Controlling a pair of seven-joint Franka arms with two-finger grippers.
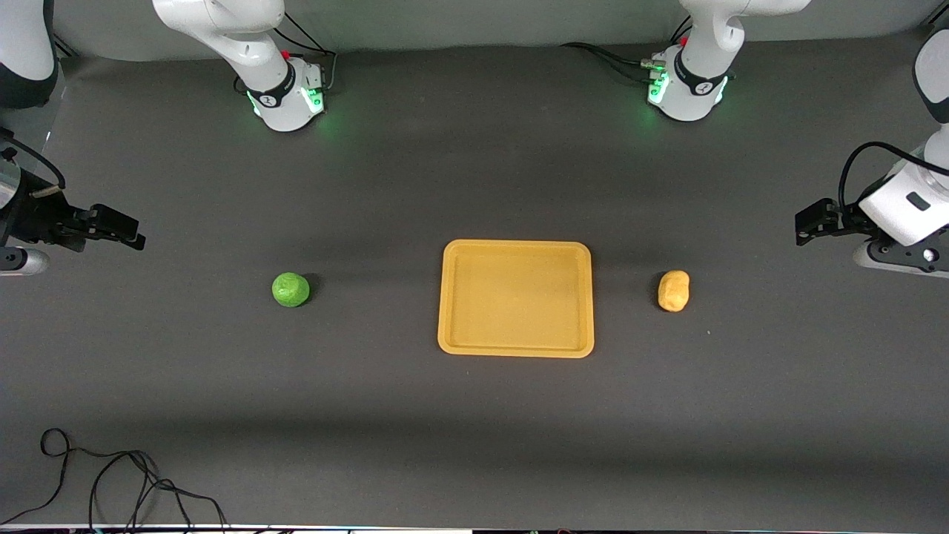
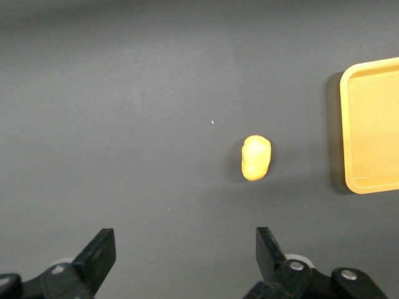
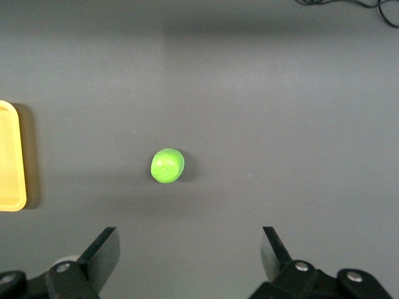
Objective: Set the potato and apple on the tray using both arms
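Tray [image 1: 517, 348] at table centre, empty. Apple [image 1: 291, 289] beside it toward the right arm's end; potato [image 1: 673, 290] toward the left arm's end. Right gripper [image 1: 126, 231] and left gripper [image 1: 804, 226] hover at the table's ends, jaws spread, holding nothing.

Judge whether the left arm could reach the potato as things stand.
Probably yes: the left pincer hangs open over bare table, and the potato lies alone beside the tray with nothing between.
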